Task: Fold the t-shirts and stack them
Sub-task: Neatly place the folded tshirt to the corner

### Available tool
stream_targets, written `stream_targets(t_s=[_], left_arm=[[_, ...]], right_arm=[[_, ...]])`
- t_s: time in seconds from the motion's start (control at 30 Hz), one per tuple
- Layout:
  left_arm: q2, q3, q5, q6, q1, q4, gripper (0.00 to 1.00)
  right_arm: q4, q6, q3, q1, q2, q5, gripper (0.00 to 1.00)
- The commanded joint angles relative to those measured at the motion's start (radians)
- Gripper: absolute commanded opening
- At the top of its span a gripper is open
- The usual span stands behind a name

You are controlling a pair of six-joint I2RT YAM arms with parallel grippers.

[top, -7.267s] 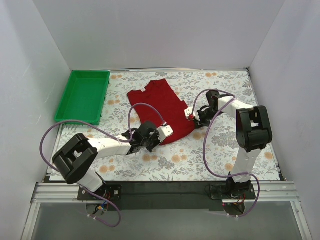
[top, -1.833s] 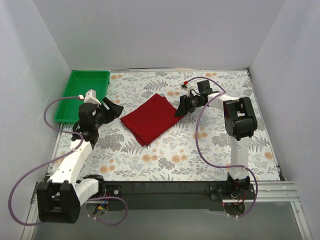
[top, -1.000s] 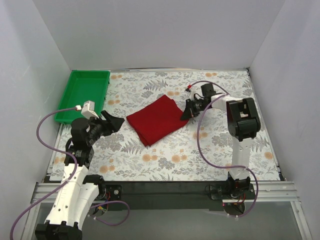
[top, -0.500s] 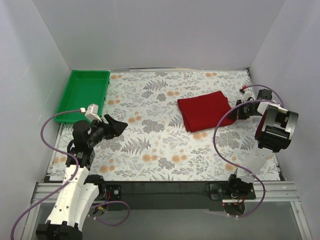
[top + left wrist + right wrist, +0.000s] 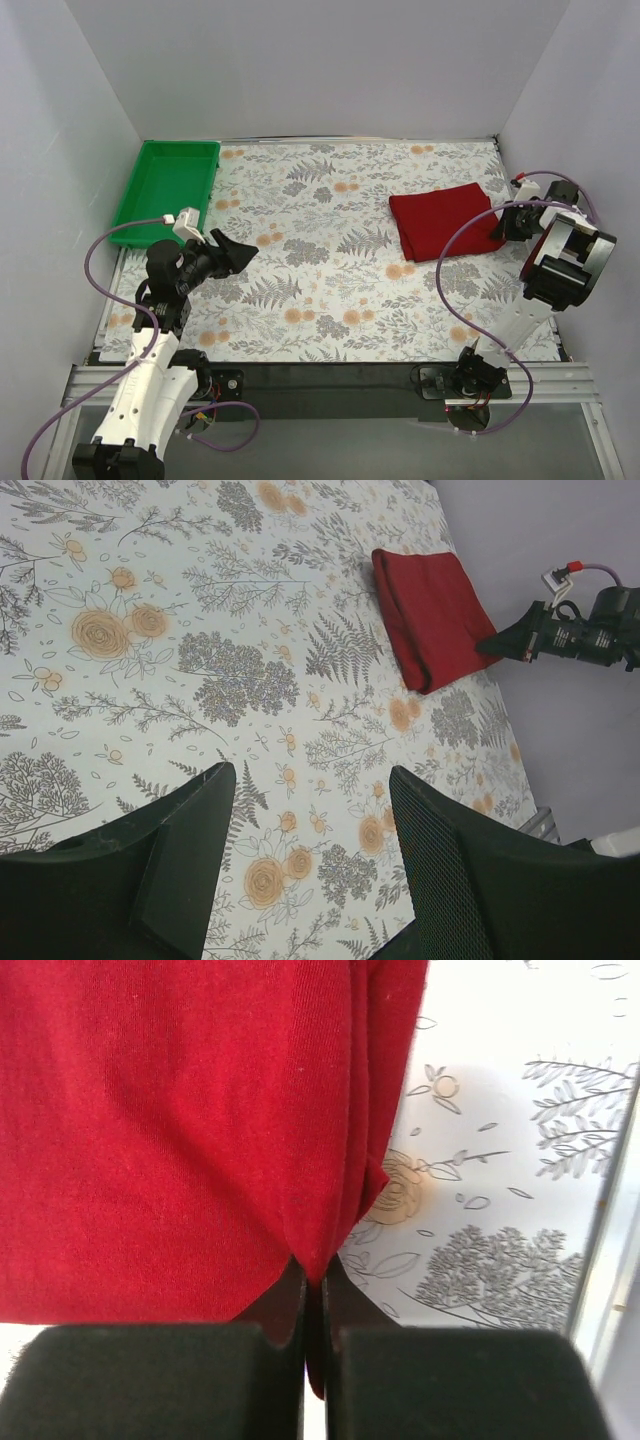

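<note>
The folded dark red cloth t-shirt — likely soft, light, floppy — is pinched at its layered edge by the closed right jaws; the left jaws hang half open, empty.

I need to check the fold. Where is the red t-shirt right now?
In the top view the red t-shirt lies folded on the right side of the table, opposite the green tray, its right edge pinched by the right tool.

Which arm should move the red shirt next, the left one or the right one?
Right. The right tool pinches the shirt by its edge; the left tool hangs open, far across the table.
</note>
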Motion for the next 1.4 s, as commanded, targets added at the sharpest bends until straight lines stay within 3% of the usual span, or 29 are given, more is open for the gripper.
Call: stream_targets(t_s=[0.0, 0.2, 0.33, 0.57, 0.73, 0.87, 1.03, 1.23, 1.37], left_arm=[[-0.001, -0.004, 0.026, 0.001, 0.008, 0.023, 0.59], [0.012, 0.022, 0.029, 0.024, 0.008, 0.021, 0.59], [0.020, 0.048, 0.023, 0.039, 0.008, 0.021, 0.61], [0.020, 0.087, -0.050, 0.070, 0.008, -0.019, 0.74], [0.019, 0.087, -0.121, 0.086, 0.008, -0.048, 0.88], [0.023, 0.102, -0.153, 0.093, 0.008, -0.072, 0.92], [0.034, 0.134, -0.216, 0.149, 0.008, -0.134, 0.92], [0.031, 0.167, -0.273, 0.172, 0.006, -0.175, 0.92], [0.026, 0.165, -0.288, 0.178, 0.006, -0.183, 0.92]], right_arm=[[0.008, -0.023, 0.052, -0.015, -0.051, 0.050, 0.08], [-0.045, -0.103, 0.054, -0.014, -0.125, 0.013, 0.42], [-0.116, -0.177, 0.067, -0.009, -0.165, 0.016, 0.58], [-0.141, -0.278, 0.026, 0.011, -0.283, 0.086, 0.62], [-0.152, -0.361, -0.037, 0.025, -0.456, 0.078, 0.72], [-0.155, -0.416, -0.121, 0.025, -0.599, 0.021, 0.82], [-0.141, -0.327, -0.192, 0.023, -0.754, -0.091, 0.98], [-0.060, -0.081, -0.267, 0.014, -0.847, -0.162, 0.98], [0.113, 0.105, -0.376, 0.014, -0.965, -0.072, 0.98]])
